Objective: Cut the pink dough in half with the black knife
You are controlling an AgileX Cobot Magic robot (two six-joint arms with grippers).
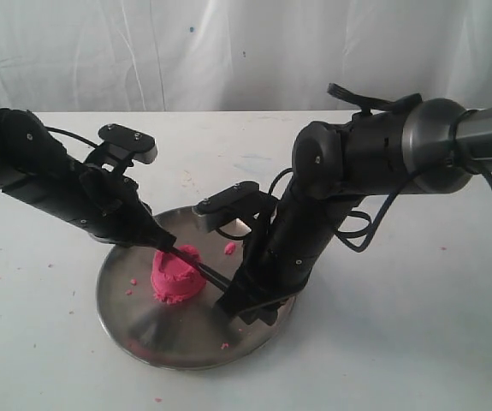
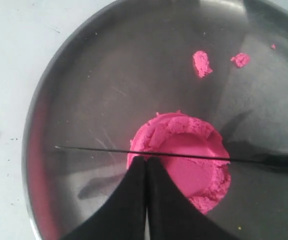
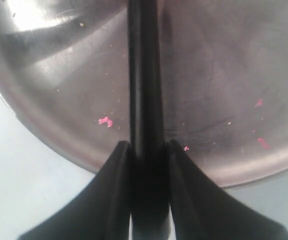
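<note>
**Ana:** Dough [image 1: 177,276] sits near the middle of the steel plate [image 1: 134,321], which rests on the white bench [image 1: 417,342]. It looks like one round mound, not two halves yet.

**Ben:** And the knife [image 2: 149,154]?

**Ana:** The right gripper [image 3: 146,150] is clenched on its handle, fingers [image 3: 116,170] pressed to either side. The blade lies edge-on across the top of the mound in the left wrist view, roughly over its middle, which suits an even split.

**Ben:** How deep it has gone, can she tell?

**Ana:** No. The blade may be resting on top or slightly in.

**Ben:** Why is the left gripper [image 2: 147,160] there?

**Ana:** Its jaws are pressed together with nothing between them, tip on the back of the blade at the dough's far edge. Probably it presses down on the blade near its tip to help push it through the soft mound.

**Ben:** Risk?

**Ana:** Crumbly dough; loose bits [image 2: 202,63] already lie on the plate. A sideways push could smear the mound rather than part it.
</note>
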